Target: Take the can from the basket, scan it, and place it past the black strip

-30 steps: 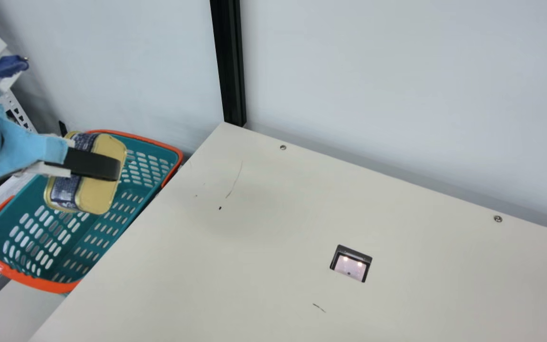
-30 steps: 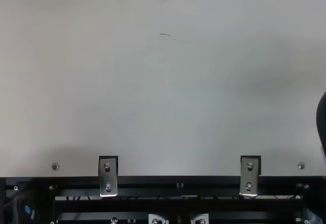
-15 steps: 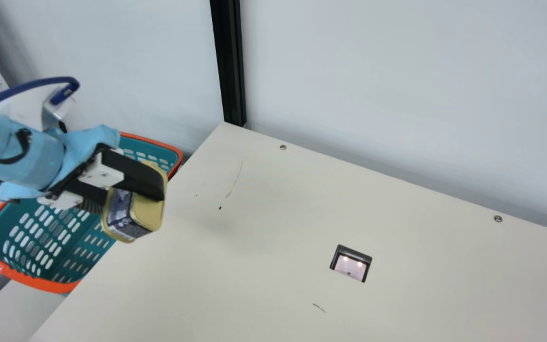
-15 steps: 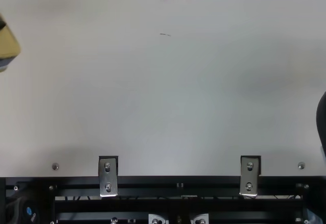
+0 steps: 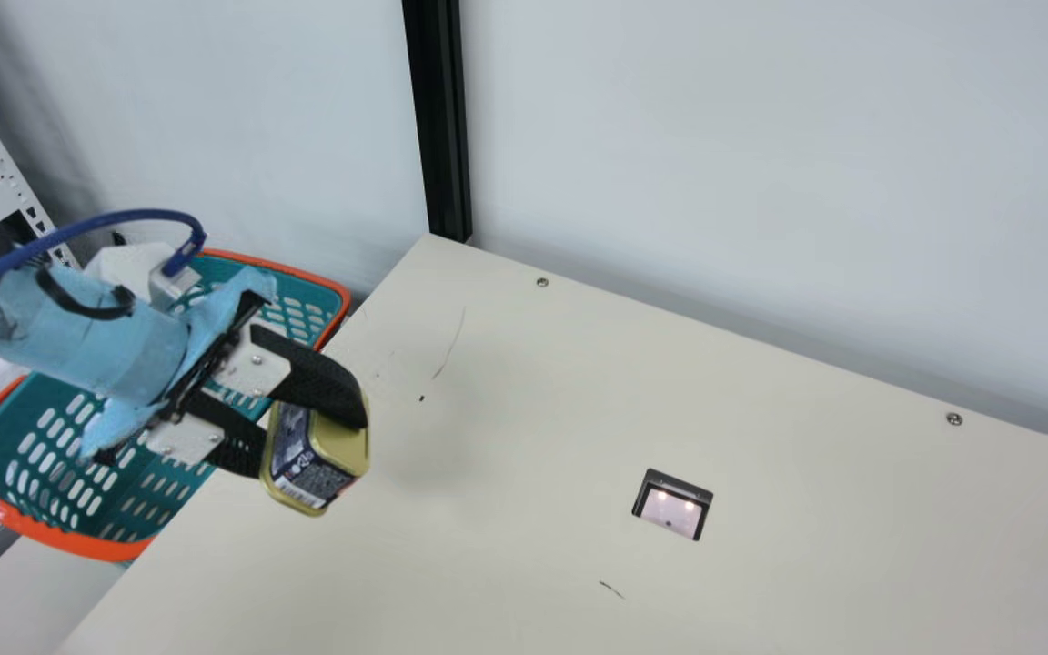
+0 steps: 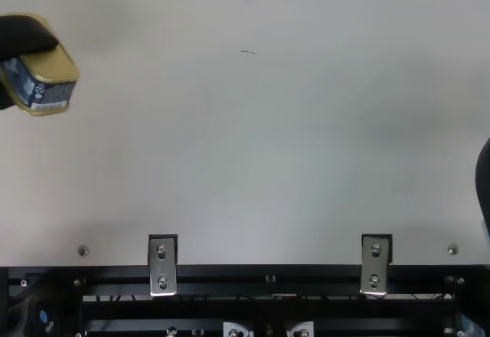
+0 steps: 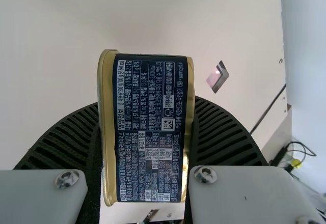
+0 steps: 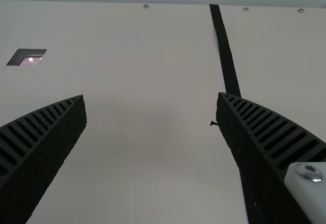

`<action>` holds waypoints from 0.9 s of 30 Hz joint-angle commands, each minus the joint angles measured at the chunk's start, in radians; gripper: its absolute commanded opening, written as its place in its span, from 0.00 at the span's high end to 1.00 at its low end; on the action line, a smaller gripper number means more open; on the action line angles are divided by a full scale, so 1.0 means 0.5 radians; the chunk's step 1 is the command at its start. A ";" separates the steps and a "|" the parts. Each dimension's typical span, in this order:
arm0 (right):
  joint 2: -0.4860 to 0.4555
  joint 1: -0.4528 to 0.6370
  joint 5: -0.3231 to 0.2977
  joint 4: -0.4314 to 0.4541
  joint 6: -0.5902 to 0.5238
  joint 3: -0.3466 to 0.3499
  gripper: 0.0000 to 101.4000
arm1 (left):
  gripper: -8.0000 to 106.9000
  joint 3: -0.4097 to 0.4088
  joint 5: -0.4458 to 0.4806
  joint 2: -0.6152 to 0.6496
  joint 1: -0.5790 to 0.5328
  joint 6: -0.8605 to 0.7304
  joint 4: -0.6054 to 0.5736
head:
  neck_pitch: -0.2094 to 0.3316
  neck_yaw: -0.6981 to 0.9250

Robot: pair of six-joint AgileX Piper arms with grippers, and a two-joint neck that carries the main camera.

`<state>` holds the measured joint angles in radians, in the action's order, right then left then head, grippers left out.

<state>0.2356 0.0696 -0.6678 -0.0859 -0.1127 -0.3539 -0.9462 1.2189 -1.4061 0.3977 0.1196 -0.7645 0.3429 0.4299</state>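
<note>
Right now the can (image 5: 306, 464) hangs tilted above the table (image 5: 506, 409), on the robot's left of the scanner (image 5: 672, 509) and well apart from it, a little nearer the robot than the scanner is. The left gripper (image 5: 316, 444) has its ribbed fingers (image 7: 76, 140) closed on the can, pressing from opposite sides, and the can's dark printed label faces the wrist camera between its gold rims. Blue wrapping covers part of the left arm behind those fingers, and a blue cable (image 5: 124, 218) arches over it. Farther left of the scanner than the can, just beside the table's edge, is the basket (image 5: 78, 544), green with an orange rim, partly behind the left arm. The right gripper (image 6: 484, 184) is well to the right of the scanner, its fingers spread wide with nothing between them. The black strip (image 8: 225, 56) runs along the table, well apart from the scanner, and passes partly behind one of these fingers. Beyond the scanner, a black post (image 5: 438, 118) stands against the pale wall (image 5: 760, 164) at the table's corner.
</note>
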 commanded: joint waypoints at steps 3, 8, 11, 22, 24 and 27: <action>0.000 0.000 0.000 0.000 0.000 0.000 0.00 | 0.84 0.098 0.002 -0.031 -0.025 -0.011 -0.221 | 0.100 0.040; 0.000 0.000 0.000 0.000 0.000 0.000 0.00 | 0.84 0.131 0.006 -0.008 -0.067 0.040 -0.291 | 0.100 0.040; 0.000 0.000 0.000 0.000 0.000 0.000 0.00 | 0.84 0.131 0.006 0.002 -0.083 0.082 -0.382 | 0.100 0.040; 0.000 0.000 0.000 0.000 0.000 0.000 0.00 | 0.84 0.131 -0.003 0.002 -0.083 0.082 -0.373 | 0.100 0.040; 0.000 0.000 0.000 0.000 0.000 0.000 0.00 | 0.84 0.131 -0.003 0.002 -0.083 0.082 -0.373 | 0.099 0.039; 0.000 0.000 0.000 0.000 0.000 0.000 0.00 | 0.84 0.131 -0.003 0.002 -0.083 0.082 -0.373 | 0.088 0.008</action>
<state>0.2356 0.0696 -0.6678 -0.0859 -0.1127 -0.3539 -0.8806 1.2176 -1.4052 0.3562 0.1607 -0.9510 0.3532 0.4299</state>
